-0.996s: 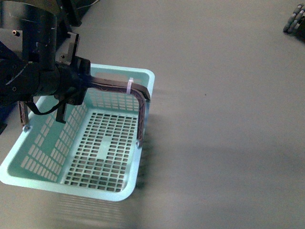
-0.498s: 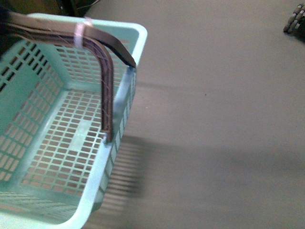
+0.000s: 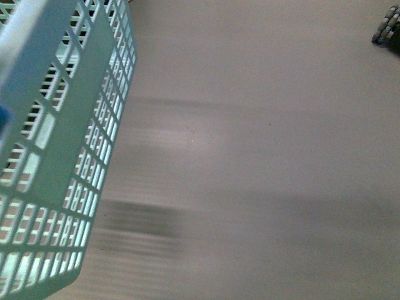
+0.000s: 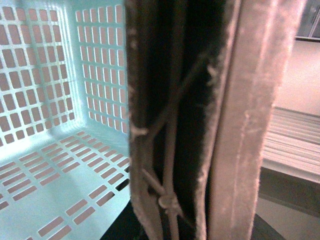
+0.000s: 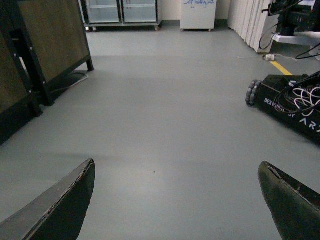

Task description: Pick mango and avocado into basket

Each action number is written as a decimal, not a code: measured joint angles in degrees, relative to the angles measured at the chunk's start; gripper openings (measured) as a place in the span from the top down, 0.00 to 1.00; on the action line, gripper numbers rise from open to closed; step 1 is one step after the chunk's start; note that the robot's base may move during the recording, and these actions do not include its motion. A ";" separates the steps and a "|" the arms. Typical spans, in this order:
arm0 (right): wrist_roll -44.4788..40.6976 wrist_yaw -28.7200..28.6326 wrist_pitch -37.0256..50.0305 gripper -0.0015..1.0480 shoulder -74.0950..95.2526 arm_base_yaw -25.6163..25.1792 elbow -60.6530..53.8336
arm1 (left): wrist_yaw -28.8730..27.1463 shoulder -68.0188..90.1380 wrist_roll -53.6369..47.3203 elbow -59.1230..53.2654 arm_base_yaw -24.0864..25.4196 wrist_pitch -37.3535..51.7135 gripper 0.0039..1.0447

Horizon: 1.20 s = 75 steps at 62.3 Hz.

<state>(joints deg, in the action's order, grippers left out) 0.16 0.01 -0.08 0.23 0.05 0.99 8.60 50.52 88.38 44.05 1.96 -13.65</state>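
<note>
The grey floor (image 5: 150,110) shows no mango or avocado. My light turquoise slotted plastic basket (image 3: 62,125) hangs empty at left, its brown handle (image 4: 240,125) filling the wrist view. My left gripper clamps it. My right gripper (image 5: 176,167) gapes empty. I judge this the carrying stage; next I must find fruit.

Seen from its own wrist camera, the robot's right end effector (image 5: 176,165) presents two broad black fingers (image 5: 65,205), matte and gently curved, each tapering to a rounded tip with scuffed, pale-worn edges.
</note>
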 joint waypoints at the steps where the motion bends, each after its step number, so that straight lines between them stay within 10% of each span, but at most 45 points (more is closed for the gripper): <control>1: 0.00 0.00 0.00 0.08 0.00 0.00 0.00 | -0.02 -0.02 -0.07 0.04 0.04 0.00 0.85; 75: 0.00 0.02 0.00 0.08 0.00 0.00 0.00 | -0.02 0.26 -0.66 0.07 0.13 -0.31 0.85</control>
<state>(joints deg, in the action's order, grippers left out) 0.16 0.03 -0.08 0.23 0.05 0.99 8.58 50.78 87.72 44.12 2.09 -13.96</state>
